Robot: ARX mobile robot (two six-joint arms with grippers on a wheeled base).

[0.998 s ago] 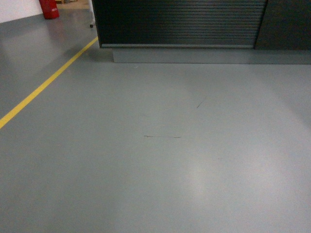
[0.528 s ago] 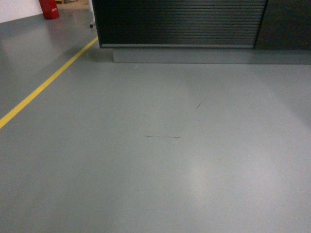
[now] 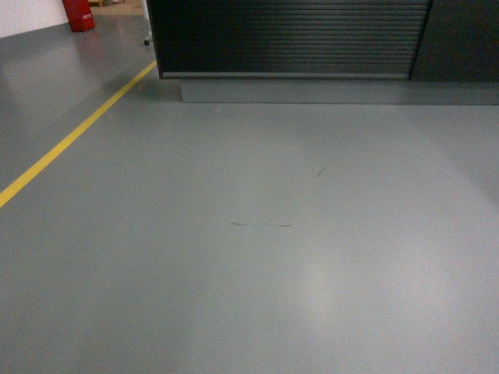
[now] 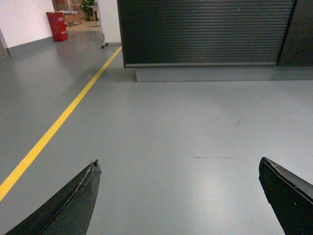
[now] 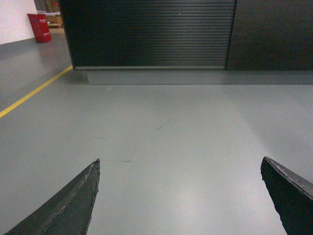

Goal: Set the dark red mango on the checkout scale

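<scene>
The checkout shows only as its ribbed black front panel across the top of the head view; it also fills the top of the left wrist view as the checkout and of the right wrist view as the checkout. Its top is out of view. The dark red mango and the scale are out of view. My left gripper is open, its black fingers wide apart over bare grey floor, holding nothing. My right gripper is open too, over the same floor. Neither gripper appears in the head view.
Grey floor stretches between me and the counter, with a low grey plinth at the counter's foot. A yellow floor line runs diagonally on the left. A red bin stands at the far left corner.
The floor marks have slid slightly down in the head view, and the counter sits a touch lower. Otherwise the scene is the same.
</scene>
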